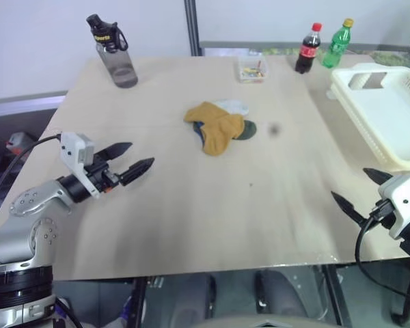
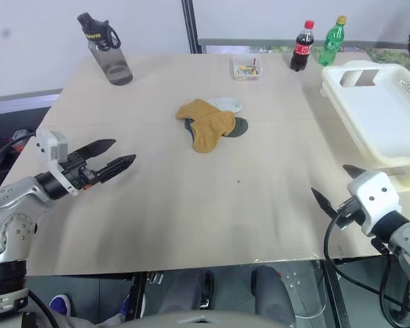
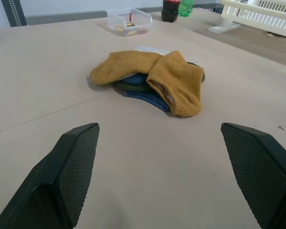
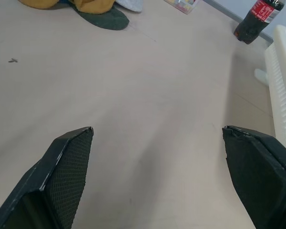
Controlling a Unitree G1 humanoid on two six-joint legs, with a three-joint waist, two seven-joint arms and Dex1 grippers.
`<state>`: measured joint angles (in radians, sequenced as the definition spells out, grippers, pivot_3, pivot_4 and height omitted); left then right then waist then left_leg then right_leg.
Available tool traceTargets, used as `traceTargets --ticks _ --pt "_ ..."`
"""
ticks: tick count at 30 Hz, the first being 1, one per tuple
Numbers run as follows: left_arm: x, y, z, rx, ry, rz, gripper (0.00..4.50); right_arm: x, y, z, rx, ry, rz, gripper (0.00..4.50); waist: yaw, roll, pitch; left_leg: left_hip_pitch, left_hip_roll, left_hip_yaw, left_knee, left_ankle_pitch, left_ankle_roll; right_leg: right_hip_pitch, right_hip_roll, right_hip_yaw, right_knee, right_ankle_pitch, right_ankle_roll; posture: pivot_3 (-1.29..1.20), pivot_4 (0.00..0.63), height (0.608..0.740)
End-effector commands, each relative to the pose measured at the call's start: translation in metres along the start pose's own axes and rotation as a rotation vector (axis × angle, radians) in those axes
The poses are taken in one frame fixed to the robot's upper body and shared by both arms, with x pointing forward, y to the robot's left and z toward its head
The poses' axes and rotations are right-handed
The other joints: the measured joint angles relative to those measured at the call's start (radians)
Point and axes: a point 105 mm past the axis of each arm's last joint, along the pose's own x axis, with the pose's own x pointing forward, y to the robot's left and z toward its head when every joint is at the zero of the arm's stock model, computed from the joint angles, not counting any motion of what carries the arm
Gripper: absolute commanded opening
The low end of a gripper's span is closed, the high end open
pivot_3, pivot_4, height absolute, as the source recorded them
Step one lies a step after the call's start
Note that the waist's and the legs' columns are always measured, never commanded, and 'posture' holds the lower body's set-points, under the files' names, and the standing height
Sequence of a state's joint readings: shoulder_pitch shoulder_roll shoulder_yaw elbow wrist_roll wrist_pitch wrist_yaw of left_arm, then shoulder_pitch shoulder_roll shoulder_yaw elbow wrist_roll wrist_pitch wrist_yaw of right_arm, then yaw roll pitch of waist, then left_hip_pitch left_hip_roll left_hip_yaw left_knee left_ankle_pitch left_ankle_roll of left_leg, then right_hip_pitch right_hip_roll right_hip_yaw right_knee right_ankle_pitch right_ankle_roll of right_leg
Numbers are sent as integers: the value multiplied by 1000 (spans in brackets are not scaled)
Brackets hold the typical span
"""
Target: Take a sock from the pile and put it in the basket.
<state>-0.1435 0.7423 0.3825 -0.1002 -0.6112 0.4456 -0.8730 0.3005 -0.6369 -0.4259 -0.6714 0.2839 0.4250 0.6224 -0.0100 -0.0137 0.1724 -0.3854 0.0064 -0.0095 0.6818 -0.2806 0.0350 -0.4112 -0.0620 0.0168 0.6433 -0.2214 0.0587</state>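
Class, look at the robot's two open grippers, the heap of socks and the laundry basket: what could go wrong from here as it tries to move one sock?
1. The mustard-yellow socks lie tangled over the blue and dark green ones in the pile, so the open left gripper may lift several together.
2. The basket sits at the table's right edge, beside the right gripper; a carried sock might catch its rim and drop outside.

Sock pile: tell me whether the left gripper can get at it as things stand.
Probably yes. The left gripper is open and aimed toward the pile, with bare table between them.
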Motion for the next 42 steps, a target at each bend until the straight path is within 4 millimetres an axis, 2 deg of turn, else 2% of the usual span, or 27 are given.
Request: traceTargets --ticks 1,5,11,13,15,19,24,27,31,35,36,38,42 --pt "3 -4 12 24 -24 -21 4384 -2 0 13 -35 -44 -7 4499 0 0 0 0 0 0 0 0 0 0 0 0 0 0 0 0 150 740" --pt "12 -9 12 -1 -23 -32 4384 1 1 15 -30 -56 -3 4499 1 0 0 1 0 0 0 0 0 0 0 0 0 -2 -3 0 150 740" --pt "27 -22 9 -8 13 -25 4384 5 3 17 -35 -71 -7 4499 0 0 0 0 0 0 0 0 0 0 0 0 0 0 1 0 150 740" --pt "32 -23 0 0 98 6 4384 7 7 19 -47 -65 -1 4499 0 0 0 0 0 0 0 0 0 0 0 0 0 0 1 0 150 740" --pt "41 -31 -5 -62 121 -25 4384 10 14 20 -48 -53 22 4499 0 0 0 0 0 0 0 0 0 0 0 0 1 0 1 0 150 740" --pt "81 -45 -19 -137 130 3 4384 16 30 29 -57 -93 127 4499 9 -1 0 0 -1 -1 1 0 0 1 0 0 1 0 1 0 150 740" --pt "138 -68 -35 -228 121 92 4384 21 36 36 -74 -118 115 4499 21 -3 0 -1 -4 -1 2 0 0 1 0 1 1 1 1 0 150 740" --pt "160 -75 -41 -252 111 160 4384 20 38 39 -78 -120 94 4499 22 -3 0 -2 -5 -2 2 0 0 0 1 0 0 1 1 0 150 740" --pt "168 -80 -36 -258 73 192 4384 17 38 39 -80 -111 70 4499 22 -3 0 -2 -4 -2 2 0 0 0 2 0 0 1 1 0 150 740" --pt "165 -74 -33 -227 45 231 4384 16 38 40 -77 -109 49 4499 22 -3 0 -2 -4 -2 2 0 0 0 2 0 0 1 1 0 150 740" --pt "165 -72 -31 -224 37 238 3888 16 38 40 -76 -108 47 4500 22 -3 0 -2 -4 -2 2 0 0 0 2 0 0 1 1 0 150 740" --pt "164 -68 -25 -209 8 252 3409 15 38 40 -75 -107 41 4500 23 -3 0 -1 -4 -2 2 0 0 0 2 0 0 1 1 0 150 740" --pt "168 -66 -23 -204 8 255 3409 16 38 40 -69 -110 34 4500 23 -3 0 -2 -4 -2 2 0 0 0 2 0 0 1 1 0 150 740"
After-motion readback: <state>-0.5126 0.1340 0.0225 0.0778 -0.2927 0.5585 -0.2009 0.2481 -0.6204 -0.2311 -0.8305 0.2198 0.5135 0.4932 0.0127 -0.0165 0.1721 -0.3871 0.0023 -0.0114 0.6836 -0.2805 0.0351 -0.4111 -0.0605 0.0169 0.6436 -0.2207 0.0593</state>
